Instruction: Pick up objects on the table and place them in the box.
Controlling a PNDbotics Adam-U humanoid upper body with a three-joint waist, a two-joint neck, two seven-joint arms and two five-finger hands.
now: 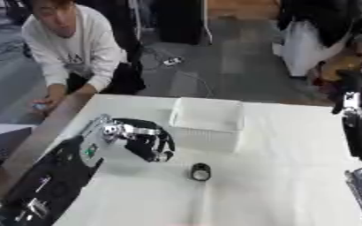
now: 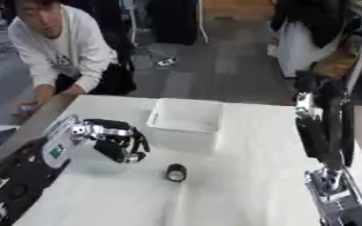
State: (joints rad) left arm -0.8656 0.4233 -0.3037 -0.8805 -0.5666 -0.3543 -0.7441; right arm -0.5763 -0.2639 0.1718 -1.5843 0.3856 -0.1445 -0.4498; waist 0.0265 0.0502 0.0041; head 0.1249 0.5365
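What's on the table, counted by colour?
White box: 1
Small black object: 1
Total: 2

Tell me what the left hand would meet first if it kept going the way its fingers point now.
Probably the small black object. The left hand, fingers curled downward toward the near right, hangs just short of it, beside the white box. Depth is unclear, so it might touch the table first.
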